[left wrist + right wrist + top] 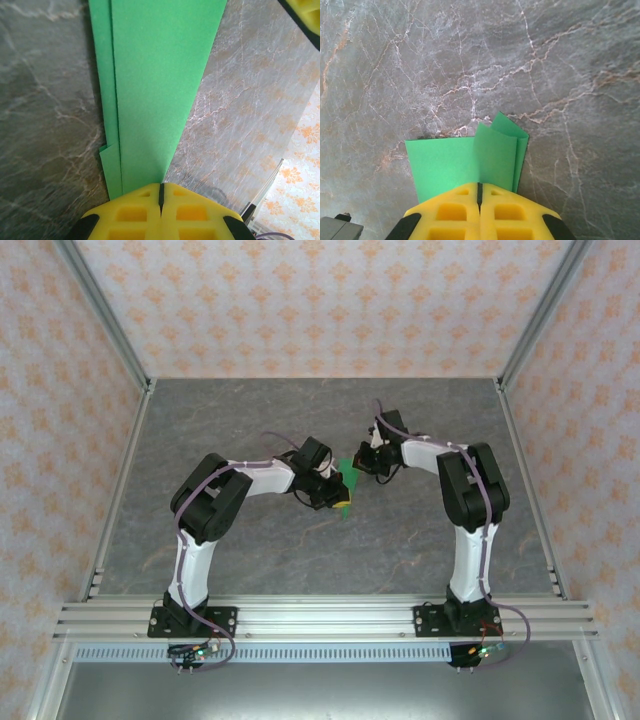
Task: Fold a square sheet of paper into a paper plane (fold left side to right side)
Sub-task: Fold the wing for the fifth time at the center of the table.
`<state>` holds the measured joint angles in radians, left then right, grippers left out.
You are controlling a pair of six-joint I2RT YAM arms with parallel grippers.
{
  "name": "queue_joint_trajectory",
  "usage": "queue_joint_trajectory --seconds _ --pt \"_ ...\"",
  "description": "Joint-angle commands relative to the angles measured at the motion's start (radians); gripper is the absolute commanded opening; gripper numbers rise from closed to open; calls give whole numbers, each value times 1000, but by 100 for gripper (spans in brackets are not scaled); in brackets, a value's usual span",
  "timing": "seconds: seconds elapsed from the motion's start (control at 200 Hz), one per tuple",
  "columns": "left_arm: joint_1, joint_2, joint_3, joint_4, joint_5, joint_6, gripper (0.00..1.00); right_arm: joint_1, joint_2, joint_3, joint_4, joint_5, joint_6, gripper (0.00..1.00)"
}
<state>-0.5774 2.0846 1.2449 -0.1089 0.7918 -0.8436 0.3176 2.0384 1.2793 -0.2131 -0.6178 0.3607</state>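
The grey marbled table (250,550) lies under both our tools. Between them the green paper (160,75), layered and tapering, runs straight ahead of our left gripper (161,200), whose yellow jaws clamp its narrow end. Our right gripper (480,196) pinches the opposite end, probably to stretch it for creasing. Gripped edges hide inside the jaws, and we cannot tell whether it touches the table.

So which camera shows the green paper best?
Left wrist: the paper runs long up the frame, with its folded layers plain to see. Right wrist shows a short end with flaps. Top external shows a small green patch.
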Motion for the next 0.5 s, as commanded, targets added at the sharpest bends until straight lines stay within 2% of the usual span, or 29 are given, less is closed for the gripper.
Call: queue_joint_trajectory --seconds 0.0,0.49 --pt "-22 75 -36 -149 -71 8 0 -48 46 42 7 137 -36 1" --pt "-25 76 -36 -145 -68 6 0 -90 110 162 -56 142 -69 1"
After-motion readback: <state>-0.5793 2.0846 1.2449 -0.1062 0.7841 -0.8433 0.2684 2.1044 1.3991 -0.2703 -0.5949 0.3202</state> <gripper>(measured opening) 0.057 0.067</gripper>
